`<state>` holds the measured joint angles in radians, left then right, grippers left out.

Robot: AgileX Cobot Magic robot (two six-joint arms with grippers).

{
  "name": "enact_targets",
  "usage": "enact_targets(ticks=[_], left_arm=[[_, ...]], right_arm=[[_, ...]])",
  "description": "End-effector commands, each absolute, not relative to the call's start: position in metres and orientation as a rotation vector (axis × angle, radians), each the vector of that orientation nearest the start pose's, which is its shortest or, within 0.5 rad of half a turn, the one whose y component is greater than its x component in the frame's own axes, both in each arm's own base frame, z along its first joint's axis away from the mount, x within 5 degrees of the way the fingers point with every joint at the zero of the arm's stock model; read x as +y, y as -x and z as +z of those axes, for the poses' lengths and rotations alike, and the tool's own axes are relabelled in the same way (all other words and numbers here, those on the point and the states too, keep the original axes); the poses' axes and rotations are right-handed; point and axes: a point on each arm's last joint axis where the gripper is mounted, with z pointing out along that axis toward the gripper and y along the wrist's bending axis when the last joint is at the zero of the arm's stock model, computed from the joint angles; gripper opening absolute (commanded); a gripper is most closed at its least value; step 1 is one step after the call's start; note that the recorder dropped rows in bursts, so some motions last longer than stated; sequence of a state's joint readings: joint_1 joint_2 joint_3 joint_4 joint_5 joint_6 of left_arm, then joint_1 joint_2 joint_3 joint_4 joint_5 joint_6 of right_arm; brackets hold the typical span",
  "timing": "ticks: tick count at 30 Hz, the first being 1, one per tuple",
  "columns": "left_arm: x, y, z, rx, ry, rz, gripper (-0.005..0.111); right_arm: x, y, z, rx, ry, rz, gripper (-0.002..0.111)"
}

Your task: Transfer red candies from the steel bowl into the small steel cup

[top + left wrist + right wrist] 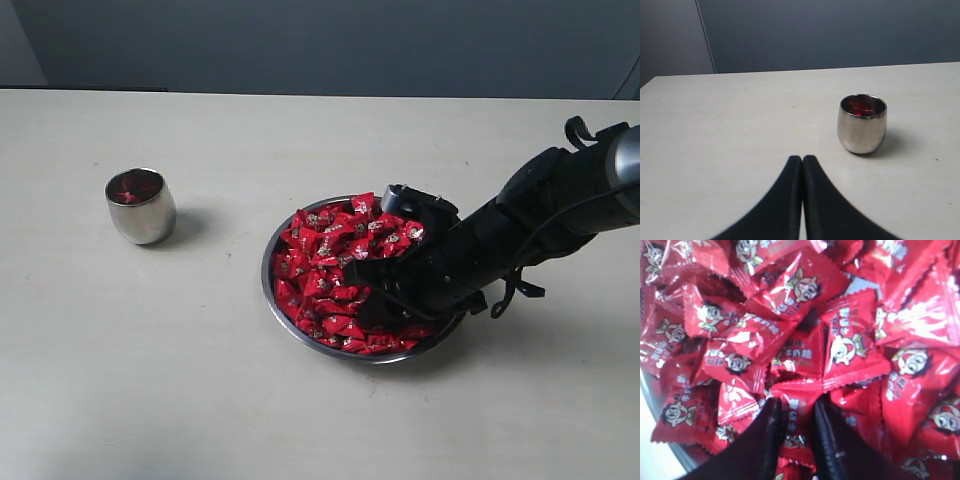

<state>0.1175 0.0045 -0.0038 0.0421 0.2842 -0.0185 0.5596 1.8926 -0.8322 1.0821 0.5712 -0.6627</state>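
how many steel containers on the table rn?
2: the small steel cup at left, and the steel bowl right of centre, heaped with red candies. No other appears hidden.

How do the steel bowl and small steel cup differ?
The steel bowl is wide and shallow; the small steel cup is narrow and barrel-shaped. The bowl is heaped with red candies; the cup holds only a few. The right claw digs into the bowl; the cup stands untouched. Both are polished steel.

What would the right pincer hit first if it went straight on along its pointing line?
The red candies: the right pincer points into the pile in the steel bowl, tips either side of one wrapper. Probably that candy first; depth is unclear.
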Motion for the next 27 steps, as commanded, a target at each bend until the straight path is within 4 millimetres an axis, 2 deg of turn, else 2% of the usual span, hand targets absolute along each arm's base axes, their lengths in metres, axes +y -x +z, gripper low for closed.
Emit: enact_targets(ticks=[1, 6, 16, 22, 27], left_arm=[[0.008, -0.054, 0.187, 1.767, 0.093, 0.114, 0.0], [0.008, -0.054, 0.187, 1.767, 0.093, 0.114, 0.0], [0.008, -0.054, 0.187, 1.767, 0.093, 0.114, 0.0], [0.008, -0.054, 0.187, 1.767, 0.093, 0.114, 0.0], [0.008, -0.054, 0.187, 1.767, 0.093, 0.114, 0.0]], right_arm=[[0.199, -0.236, 0.105, 2.949, 0.464, 0.858, 0.015], [0.198, -0.241, 0.127, 2.835, 0.46, 0.829, 0.015], [0.186, -0.25, 0.19, 2.508, 0.466, 0.69, 0.015], [0.178, -0.252, 0.215, 2.362, 0.434, 0.619, 0.014], [0.161, -0.245, 0.213, 2.295, 0.36, 0.505, 0.005]])
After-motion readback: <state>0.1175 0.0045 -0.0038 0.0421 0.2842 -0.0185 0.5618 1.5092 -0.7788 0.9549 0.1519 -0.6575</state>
